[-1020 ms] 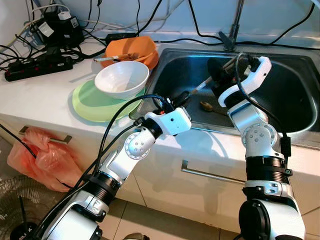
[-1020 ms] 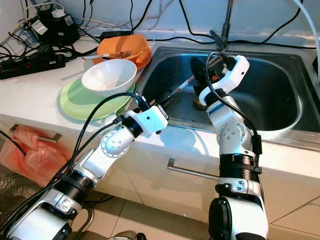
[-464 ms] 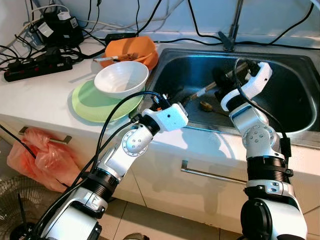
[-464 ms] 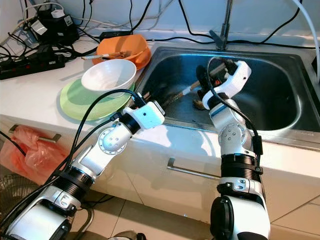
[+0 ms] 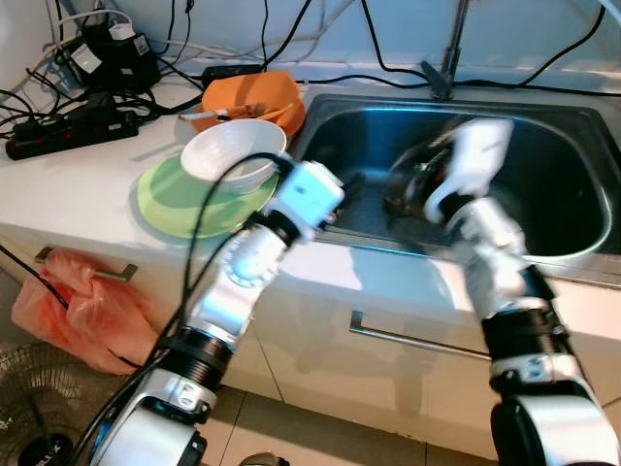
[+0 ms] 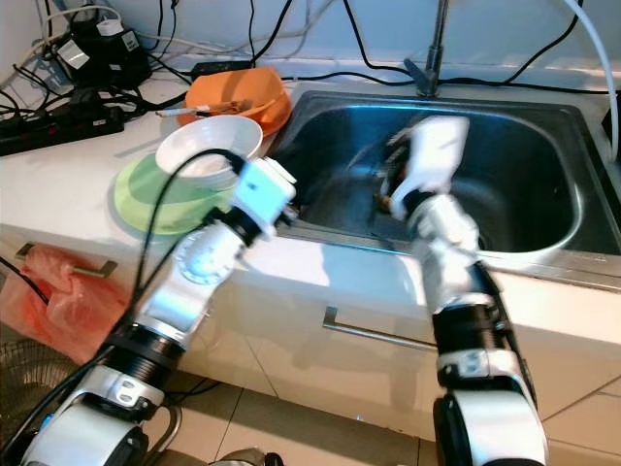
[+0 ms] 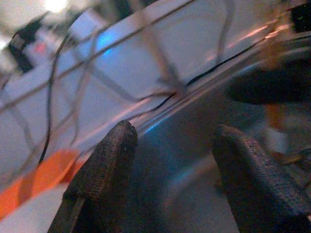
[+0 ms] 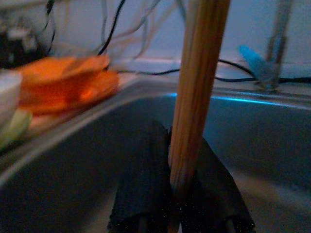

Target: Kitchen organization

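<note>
My right gripper [image 8: 177, 194] is shut on a pale wooden stick [image 8: 199, 82], which stands up between its fingers. In the left eye view that arm is blurred over the steel sink [image 5: 572, 126], with the gripper [image 5: 412, 186] low in the basin near a small brown utensil [image 5: 398, 205]. At the sink's left rim is my left gripper [image 7: 175, 138], open, with only the basin wall between its fingers [image 7: 109, 160]. Its white wrist [image 5: 309, 194] hangs beside the white bowl [image 5: 228, 155].
The white bowl sits on a green plate [image 5: 175, 199], with an orange bowl [image 5: 254, 97] behind it. Power strips and tangled cables [image 5: 73, 126] crowd the back left of the counter. A faucet [image 5: 451, 49] rises behind the sink. An orange bag [image 5: 68, 311] hangs by the cabinet.
My left gripper has risen and moved left, toward the white bowl and the sink's left rim. The right arm is now blurred, swinging left in the basin with the stick.
</note>
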Tool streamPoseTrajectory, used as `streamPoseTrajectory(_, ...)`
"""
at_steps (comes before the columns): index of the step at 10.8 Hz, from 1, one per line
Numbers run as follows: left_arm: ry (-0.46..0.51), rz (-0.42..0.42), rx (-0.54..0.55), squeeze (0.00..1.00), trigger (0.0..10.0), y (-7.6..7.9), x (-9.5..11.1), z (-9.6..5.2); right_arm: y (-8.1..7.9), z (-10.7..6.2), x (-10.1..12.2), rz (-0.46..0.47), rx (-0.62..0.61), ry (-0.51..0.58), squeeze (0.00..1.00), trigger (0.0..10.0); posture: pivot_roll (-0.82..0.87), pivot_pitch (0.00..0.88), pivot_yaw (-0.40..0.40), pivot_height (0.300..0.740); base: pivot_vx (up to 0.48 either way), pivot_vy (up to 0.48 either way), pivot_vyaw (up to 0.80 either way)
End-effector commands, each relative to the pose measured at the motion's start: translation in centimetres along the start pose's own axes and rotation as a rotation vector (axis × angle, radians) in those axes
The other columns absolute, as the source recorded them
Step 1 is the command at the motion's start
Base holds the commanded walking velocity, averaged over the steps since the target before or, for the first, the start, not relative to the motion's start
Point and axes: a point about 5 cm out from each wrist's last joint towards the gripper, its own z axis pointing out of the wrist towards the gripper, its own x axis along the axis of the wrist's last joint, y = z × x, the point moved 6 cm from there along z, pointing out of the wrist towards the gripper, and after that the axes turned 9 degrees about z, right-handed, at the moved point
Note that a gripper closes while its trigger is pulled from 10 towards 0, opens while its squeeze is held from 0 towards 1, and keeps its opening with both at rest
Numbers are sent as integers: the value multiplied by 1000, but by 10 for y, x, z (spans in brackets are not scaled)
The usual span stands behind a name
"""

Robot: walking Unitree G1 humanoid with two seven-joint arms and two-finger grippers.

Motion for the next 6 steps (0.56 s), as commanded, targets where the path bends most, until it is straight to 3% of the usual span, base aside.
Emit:
streamPoseTrajectory(1,-37,-40,50,1000,10000,-19,-5,-4,1,-1,-1,-73,7,0,0,667,101,26,109,740,0,0,0)
streamPoseTrajectory(2,-70,-70,70,1000,10000,-27,-9,-6,3,-1,-3,-116,4,-2,0,5765,101,26,109,740,0,0,0)
streamPoseTrajectory(3,-103,-96,104,1000,10000,-39,-12,-6,5,-1,-8,-166,9,-19,988,10000,101,26,109,740,0,0,0)
streamPoseTrajectory(6,-221,-144,158,1000,10000,-64,-23,-8,3,-2,-16,-201,51,-53,1000,10000,101,25,109,740,0,0,0)
